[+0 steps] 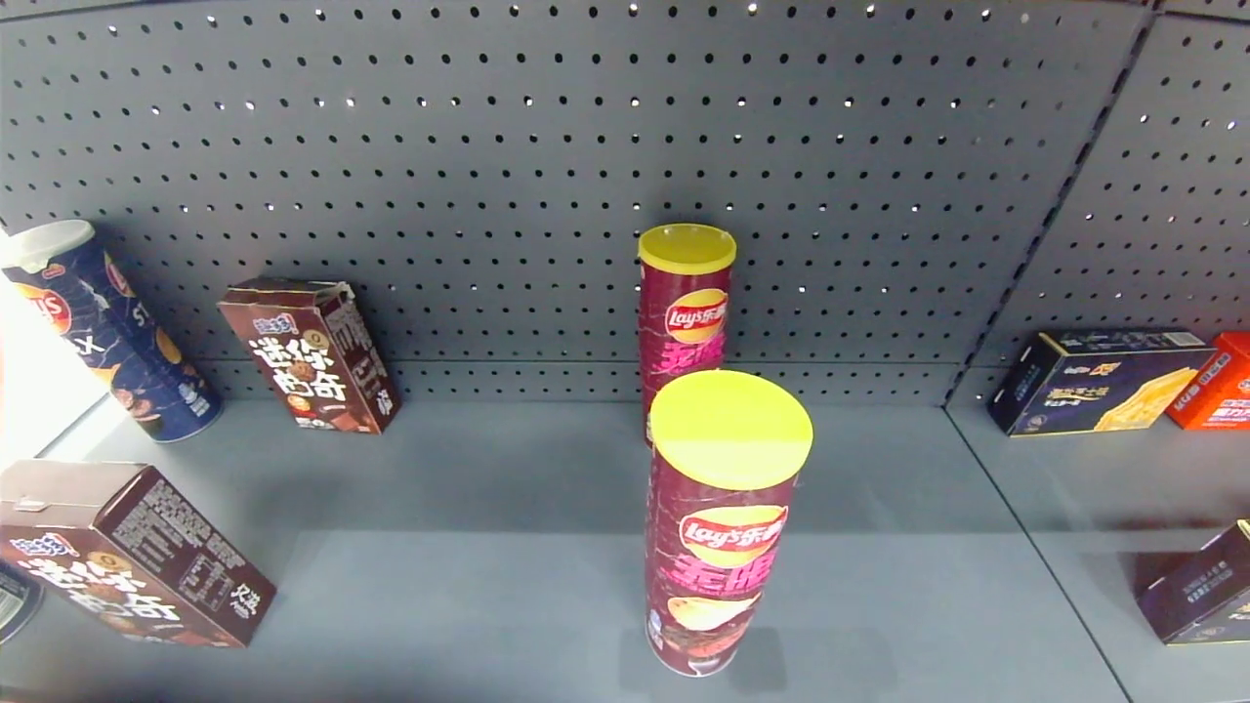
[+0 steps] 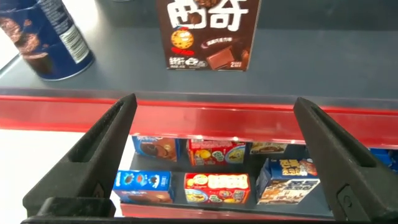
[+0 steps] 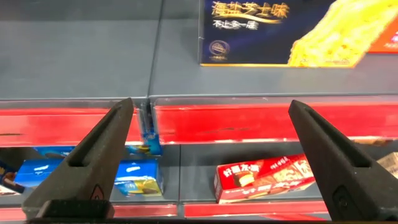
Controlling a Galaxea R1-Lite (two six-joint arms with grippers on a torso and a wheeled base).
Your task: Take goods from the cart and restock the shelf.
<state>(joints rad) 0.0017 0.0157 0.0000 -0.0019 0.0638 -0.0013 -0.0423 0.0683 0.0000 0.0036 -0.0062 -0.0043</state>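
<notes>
Your nearest purple crisp tube [image 1: 728, 527] stands upright mid-shelf [image 1: 469, 596], its twin [image 1: 686, 312] directly behind. Left gripper [image 2: 214, 102] and right gripper [image 3: 211, 104] both gape wide, empty, at the shelf's red front edge [image 2: 211, 115], flanking the tubes.

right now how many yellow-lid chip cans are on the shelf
2. The rear can stands upright by the pegboard; the front can stands upright directly before it. None looks hidden.

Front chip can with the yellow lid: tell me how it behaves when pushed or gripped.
The front chip can stands tall on a narrow base, so a high push would probably tip it. Its round sides suggest it would roll once down. The glossy wall may slip in a grip.
</notes>
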